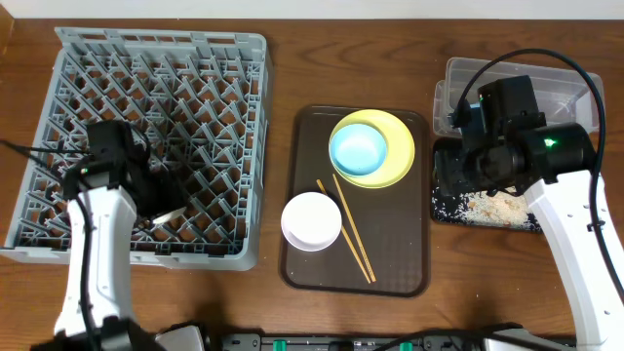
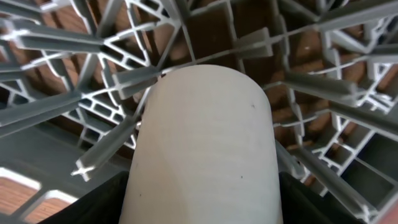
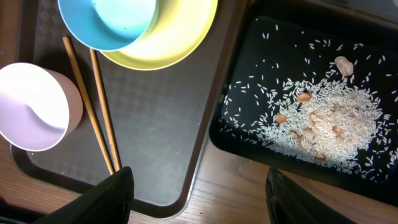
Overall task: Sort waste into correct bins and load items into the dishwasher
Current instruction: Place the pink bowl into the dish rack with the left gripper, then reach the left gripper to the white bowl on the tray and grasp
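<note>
Step in hand looked like the dishwasher-loading part. The small white cup (image 2: pixel 202 137) was pinched in the left gripper (image 2: pixel 202 202), one dark finger on each side, right over the lattice bottom of the grey dish rack (image 1: pixel 161 37), near its front edge in the overhead view. Whether the cup was touching the grid or just above it couldn't be told tbh.

The right gripper (image 3: pixel 205 193) was spread wide w/ nothing in it, hung between the brown serving tray (image 3: pixel 155 124) and the black tray (image 3: pixel 348 31). The rice crumbs (image 3: pixel 336 118) were already piled in that black tray. The clear tub (image 1: pixel 565 78) was mostly hidden behind the right arm, so its contents couldn't be made out.

Not yet loaded, all on the serving tray: light-blue bowl (image 3: pixel 109 18) sat in the pale-yellow plate (image 3: pixel 180 43), white bowl (image 3: pixel 31 109), chopsticks (image 3: pixel 93 112) lying between them.

Next move, imo: the cup needs to be settled into a grid cell so it doesn't roll, then let go. After that a bowl could be picked, prob by the rim.
</note>
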You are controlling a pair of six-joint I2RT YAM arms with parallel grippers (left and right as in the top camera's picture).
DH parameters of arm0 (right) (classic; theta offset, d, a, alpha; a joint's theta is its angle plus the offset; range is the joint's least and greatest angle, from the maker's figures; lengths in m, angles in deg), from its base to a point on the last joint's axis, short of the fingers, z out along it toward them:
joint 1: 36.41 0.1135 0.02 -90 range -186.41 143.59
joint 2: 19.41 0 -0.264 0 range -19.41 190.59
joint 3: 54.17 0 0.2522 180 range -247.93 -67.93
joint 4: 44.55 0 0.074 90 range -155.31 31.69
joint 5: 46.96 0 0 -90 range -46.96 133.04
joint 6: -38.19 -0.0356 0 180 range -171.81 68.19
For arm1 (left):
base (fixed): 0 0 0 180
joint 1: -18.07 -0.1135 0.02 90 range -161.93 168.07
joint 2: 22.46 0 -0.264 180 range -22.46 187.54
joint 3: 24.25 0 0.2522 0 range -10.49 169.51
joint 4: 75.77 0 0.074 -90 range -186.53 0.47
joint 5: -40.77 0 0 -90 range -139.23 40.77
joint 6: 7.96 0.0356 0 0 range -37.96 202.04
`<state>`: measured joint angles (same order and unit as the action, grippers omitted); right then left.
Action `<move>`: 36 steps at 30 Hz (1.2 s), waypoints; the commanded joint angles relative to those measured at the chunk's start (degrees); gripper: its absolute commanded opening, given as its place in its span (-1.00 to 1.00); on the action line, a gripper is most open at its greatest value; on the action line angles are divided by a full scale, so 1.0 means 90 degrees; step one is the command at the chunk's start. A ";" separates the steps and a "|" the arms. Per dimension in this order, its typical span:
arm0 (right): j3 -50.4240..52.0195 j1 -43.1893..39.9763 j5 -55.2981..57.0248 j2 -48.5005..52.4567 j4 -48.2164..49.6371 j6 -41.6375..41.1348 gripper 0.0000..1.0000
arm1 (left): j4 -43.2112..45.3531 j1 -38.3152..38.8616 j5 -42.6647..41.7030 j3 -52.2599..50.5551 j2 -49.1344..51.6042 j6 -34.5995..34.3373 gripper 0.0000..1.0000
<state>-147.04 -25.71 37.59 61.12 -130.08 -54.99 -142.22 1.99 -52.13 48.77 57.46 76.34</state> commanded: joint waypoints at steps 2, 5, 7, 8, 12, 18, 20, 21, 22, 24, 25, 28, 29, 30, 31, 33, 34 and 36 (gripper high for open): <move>-0.0109 -0.0027 0.0056 -0.0005 -0.0080 0.0075 0.32 | 0.0221 -0.0034 0.0087 0.0104 0.0393 0.0083 0.35; -0.0109 -0.0027 0.0056 -0.0005 -0.0102 0.0075 0.35 | 0.0287 -0.0034 0.0087 0.0141 0.0372 0.0085 0.61; -0.0109 -0.0027 0.0058 -0.0005 -0.0102 0.0075 0.41 | 0.0267 -0.0032 0.0036 0.0255 0.0279 0.0083 0.76; -0.0109 -0.0027 0.0061 -0.0005 -0.0107 0.0078 0.44 | 0.0262 -0.0027 -0.0036 0.0321 0.0204 0.0083 0.77; -0.0109 -0.0027 0.0061 -0.0005 -0.0136 0.0078 0.49 | 0.0117 -0.0005 -0.0622 0.0532 -0.0321 0.0034 0.78; -0.0109 -0.0117 0.0316 -0.0005 -0.0124 -0.0209 0.65 | -0.0153 0.1061 -0.1178 0.0529 -0.1197 -0.0294 0.78; -0.0109 -0.0231 0.0566 -0.0005 -0.0124 -0.0653 0.67 | -0.0172 0.1647 -0.1178 0.0525 -0.1231 -0.0471 0.79; -0.0109 -0.0299 0.0631 -0.0005 -0.0124 -0.0823 0.75 | -0.0168 0.1994 -0.1178 0.0525 -0.1217 -0.0607 0.78; -0.0109 -0.0420 0.0619 -0.0005 -0.0112 -0.0986 0.99 | -0.0136 0.2521 -0.1183 0.0525 -0.1166 -0.0673 0.79; -0.0109 -0.0546 0.0374 -0.0005 -0.0061 -0.1001 0.99 | -0.0063 0.3177 -0.1205 0.0525 -0.1054 -0.0675 0.79; -0.0109 -0.0585 0.0250 -0.0005 -0.0044 -0.0996 0.99 | -0.0022 0.3480 -0.1277 0.0525 -0.0991 -0.0668 0.79; -0.0109 -0.0646 0.0148 -0.0005 -0.0039 -0.0974 0.98 | 0.0340 0.4235 -0.1275 0.0525 -0.0716 -0.0668 0.79; -0.0109 -0.0646 0.0148 -0.0005 -0.0036 -0.0974 0.98 | 0.0520 0.4541 -0.1275 0.0525 -0.0551 -0.0668 0.79; -0.0109 -0.0646 0.0148 -0.0005 -0.0036 -0.0976 0.99 | 0.0631 0.4741 -0.1273 0.0525 -0.0423 -0.0668 0.79; -0.0109 -0.0646 0.0148 -0.0005 -0.0034 -0.0979 0.99 | 0.0763 0.4947 -0.1270 0.0525 -0.0260 -0.0668 0.78; -0.0109 -0.0646 0.0148 -0.0005 -0.0041 -0.0979 0.98 | 0.1047 0.5406 -0.1265 0.0525 0.0202 -0.0668 0.78; -0.0109 -0.0646 0.0146 -0.0005 -0.0051 -0.0979 0.99 | 0.1129 0.5549 -0.1234 0.0525 0.0376 -0.0668 0.78; -0.0109 -0.0646 0.0148 -0.0005 -0.0075 -0.0976 0.99 | 0.1307 0.5979 -0.0940 0.0525 0.0942 -0.0668 0.74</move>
<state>-147.07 -31.22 39.40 61.12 -130.56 -62.95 -131.62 51.79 -63.23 52.55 60.50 71.08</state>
